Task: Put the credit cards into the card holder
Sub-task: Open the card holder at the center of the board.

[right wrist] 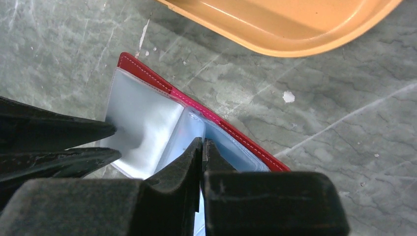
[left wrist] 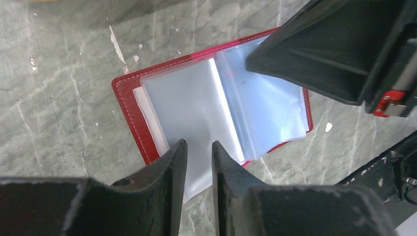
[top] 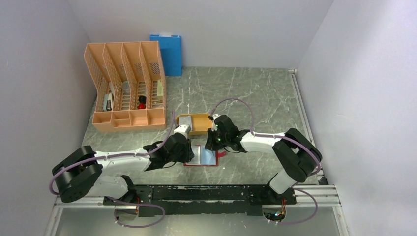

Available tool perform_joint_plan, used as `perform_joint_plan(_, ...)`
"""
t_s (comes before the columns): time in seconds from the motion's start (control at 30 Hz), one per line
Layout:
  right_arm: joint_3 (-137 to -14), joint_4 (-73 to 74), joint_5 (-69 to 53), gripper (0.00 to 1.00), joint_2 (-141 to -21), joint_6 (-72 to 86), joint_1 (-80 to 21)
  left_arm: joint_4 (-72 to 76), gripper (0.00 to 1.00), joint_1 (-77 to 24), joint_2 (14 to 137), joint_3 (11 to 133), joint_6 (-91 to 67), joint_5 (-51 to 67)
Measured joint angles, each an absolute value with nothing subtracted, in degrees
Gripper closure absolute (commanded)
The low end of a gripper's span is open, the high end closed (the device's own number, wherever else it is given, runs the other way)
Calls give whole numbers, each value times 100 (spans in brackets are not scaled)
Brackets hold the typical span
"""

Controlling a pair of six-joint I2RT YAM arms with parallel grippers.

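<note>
card holder (left wrist: 187,103): lies open on the table (top: 255,93) just ahead of my bases, red cover down, pale clear pockets up.
my left gripper (left wrist: 197,150): fingers a narrow gap apart at the edge of one pocket leaf; I cannot tell whether they pinch it.
my right gripper (right wrist: 202,145): fingers pressed together on another clear leaf of the card holder.
orange tray (right wrist: 295,34): just beyond the holder, not touching it.
credit card (top: 185,121): a grey one lies in the tray.
file rack (top: 129,119): far left, blue folder (top: 166,53) behind it.

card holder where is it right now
Top view: the card holder lies open mid-table, just on the near side of the orange tray, between the left pincer and right pincer.
</note>
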State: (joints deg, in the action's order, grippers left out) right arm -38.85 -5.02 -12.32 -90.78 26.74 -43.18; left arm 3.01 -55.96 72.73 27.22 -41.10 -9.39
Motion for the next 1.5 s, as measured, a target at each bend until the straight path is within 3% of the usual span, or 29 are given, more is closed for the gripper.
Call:
perform_joint_plan(0.27,-3846,-292,-956,84,-8921,2700,-4320,346,82,-5592,7638,2722,-4274,-1081)
perform_joint_plan(0.6,-3822,473,-419,69,-8418,2738,-4316,539,85,-5592,7710,2655,-4464,-1160)
perform_joint_plan(0.93,-3837,1168,-469,68,-6860,2987,-4541,637,85,-5592,7752,2652,-4510,-1155)
perform_joint_plan(1.2,-3966,316,-1096,70,-8038,3640,-5172,438,85,-5592,7485,2641,-4528,-1155)
perform_joint_plan(1.5,-3959,292,-770,71,-8814,4082,-5172,196,83,-5588,7288,2644,-4525,-1264)
